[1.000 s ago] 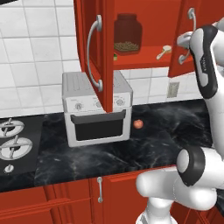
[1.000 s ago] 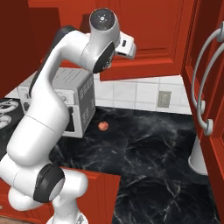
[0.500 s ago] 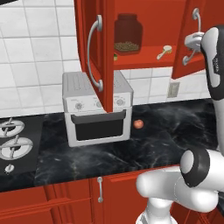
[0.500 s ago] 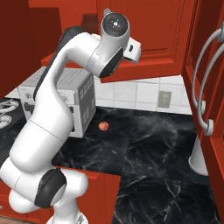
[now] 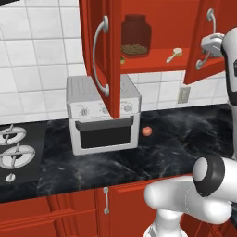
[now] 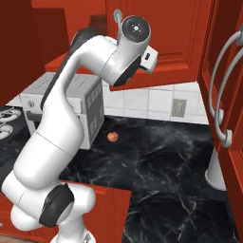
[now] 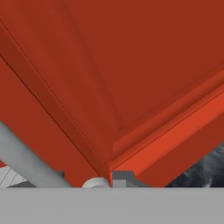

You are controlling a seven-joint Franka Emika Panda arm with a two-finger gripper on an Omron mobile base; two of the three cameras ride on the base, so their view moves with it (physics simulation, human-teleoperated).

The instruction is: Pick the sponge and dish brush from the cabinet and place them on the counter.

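Observation:
The red wall cabinet stands open, both doors swung out. On its shelf the dish brush lies right of a dark jar. A small green-yellow corner, which may be the sponge, peeks past the left door's edge; the rest is hidden. My gripper is at the right door's silver handle, pulling the door open. The jaws are too small and covered to read. Up close, the hand view has the door's red panel and the handle. Below runs the black marble counter.
A silver toaster oven stands on the counter under the left door, with a small red fruit beside it. Stove burners lie at the left. Another red door with curved handles and a white object stand at the right.
My hand has shifted a little to the right with the right door, and that door has swung slightly wider. Nothing on the shelf has moved.

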